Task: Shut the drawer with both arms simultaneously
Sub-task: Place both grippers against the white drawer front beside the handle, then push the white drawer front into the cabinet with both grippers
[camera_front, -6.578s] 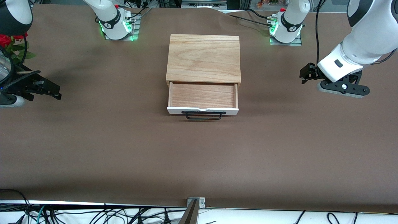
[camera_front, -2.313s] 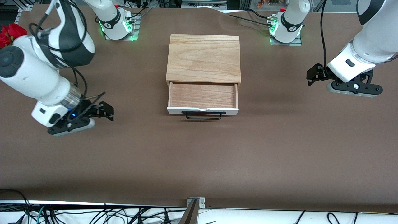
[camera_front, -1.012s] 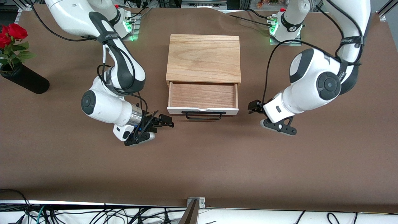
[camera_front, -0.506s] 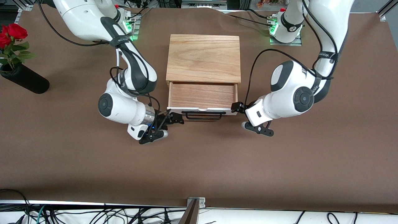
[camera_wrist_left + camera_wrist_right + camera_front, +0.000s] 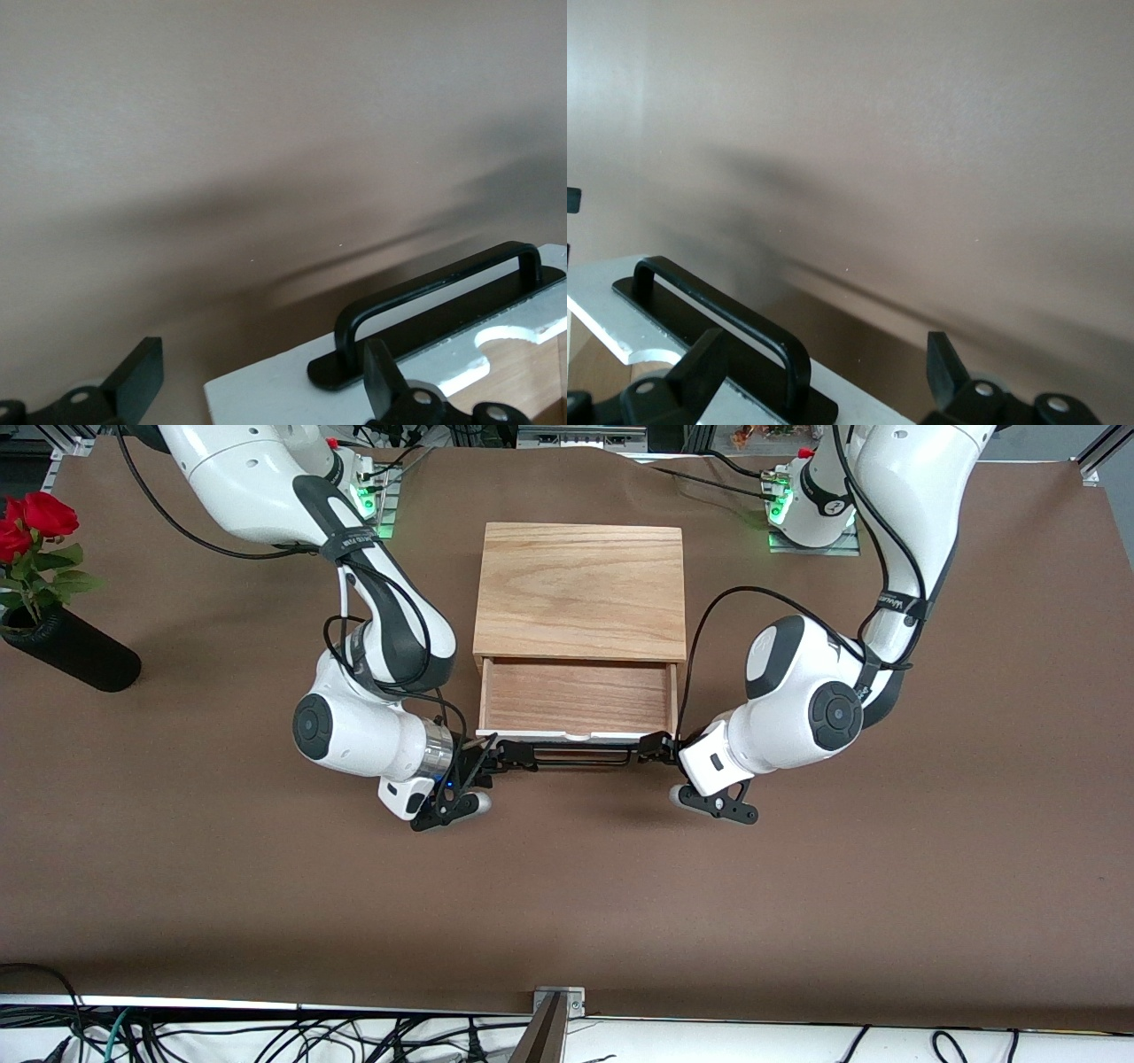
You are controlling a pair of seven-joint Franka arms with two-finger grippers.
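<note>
We saw the drawer (image 5: pixel 578 700) pulled out of its oak box (image 5: pixel 580 591) mid-table, its white front panel (image 5: pixel 576 737) facing the camera-side edge. The left gripper (image 5: pixel 654 747) and right gripper (image 5: pixel 512 755), both spread open and holding nothing, straddled the panel's two corners beside the black handle (image 5: pixel 580 755).

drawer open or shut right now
Open: the drawer juts from the box, its bare wooden floor showing.
</note>
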